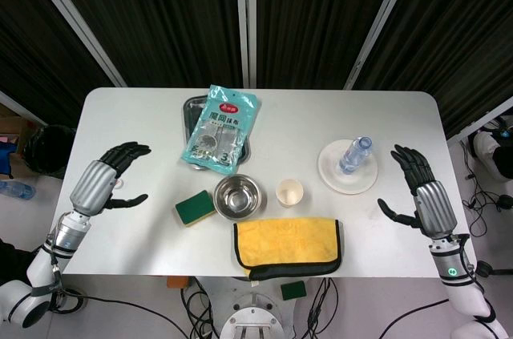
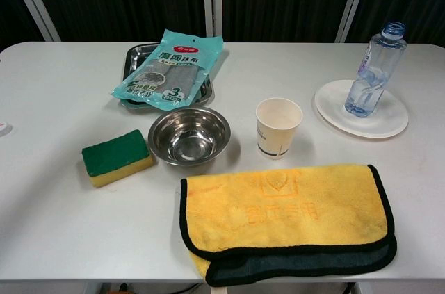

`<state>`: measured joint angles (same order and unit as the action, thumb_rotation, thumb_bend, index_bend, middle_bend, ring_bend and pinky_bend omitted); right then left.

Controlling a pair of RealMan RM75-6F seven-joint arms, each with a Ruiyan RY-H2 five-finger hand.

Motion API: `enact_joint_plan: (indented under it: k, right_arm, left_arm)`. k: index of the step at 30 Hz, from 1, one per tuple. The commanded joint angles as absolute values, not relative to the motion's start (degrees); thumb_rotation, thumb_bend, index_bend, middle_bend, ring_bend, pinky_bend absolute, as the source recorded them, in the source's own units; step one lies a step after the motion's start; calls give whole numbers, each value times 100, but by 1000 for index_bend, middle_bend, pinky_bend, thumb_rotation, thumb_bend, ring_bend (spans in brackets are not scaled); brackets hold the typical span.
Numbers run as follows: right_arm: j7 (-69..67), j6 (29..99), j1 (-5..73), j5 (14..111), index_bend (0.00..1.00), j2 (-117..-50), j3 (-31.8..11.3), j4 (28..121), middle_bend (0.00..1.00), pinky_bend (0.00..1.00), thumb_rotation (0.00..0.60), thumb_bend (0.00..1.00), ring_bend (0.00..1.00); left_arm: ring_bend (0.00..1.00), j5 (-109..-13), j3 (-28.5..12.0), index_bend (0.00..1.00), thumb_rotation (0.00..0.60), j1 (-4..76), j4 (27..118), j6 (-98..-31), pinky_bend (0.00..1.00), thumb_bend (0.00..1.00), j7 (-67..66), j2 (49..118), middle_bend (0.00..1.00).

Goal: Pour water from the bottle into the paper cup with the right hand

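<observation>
A clear plastic water bottle (image 1: 354, 154) (image 2: 373, 70) stands upright, uncapped, on a white plate (image 1: 330, 172) (image 2: 389, 122) at the right of the table. The empty paper cup (image 1: 289, 192) (image 2: 278, 126) stands near the middle, left of the plate. My right hand (image 1: 419, 183) hovers open to the right of the plate, fingers spread, holding nothing. My left hand (image 1: 112, 175) is open over the table's left side, far from the cup. Only my left hand's fingertips show in the chest view.
A steel bowl (image 1: 236, 196) (image 2: 189, 135) and a green-yellow sponge (image 1: 195, 207) (image 2: 116, 158) lie left of the cup. A yellow cloth (image 1: 286, 245) (image 2: 285, 216) covers the front edge. A steel tray (image 1: 192, 109) (image 2: 132, 58) with a teal packet (image 1: 220, 127) (image 2: 171, 70) sits behind.
</observation>
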<state>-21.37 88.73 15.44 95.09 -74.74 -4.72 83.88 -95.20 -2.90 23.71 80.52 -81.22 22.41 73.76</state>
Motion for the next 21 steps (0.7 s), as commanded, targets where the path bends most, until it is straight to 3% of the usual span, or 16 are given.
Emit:
enact_joint_plan:
  k: [1,14,21]
  right_arm:
    - [-2137,8874,1546,9512,0,-7478,-472,8379,0,0,600,269,0]
    - [-2075,8964,1471,9399,0,-7489,-517,8304,0,0,600,270,0]
    - [-2174,9166,1201,8800,0,-7763,-744,7998,0,0,600,269,0]
  left_arm:
    - [131,-9517,-279,185,600,2373,8056,-8110,203,129,2228,7363,186]
    - [131,-9497,-266,186,600,2375,8080,-8129,203,128,2162,7384,186]
    - [131,-9464,-234,186,600,2332,8060,-8144,202,128,2157,7375,186]
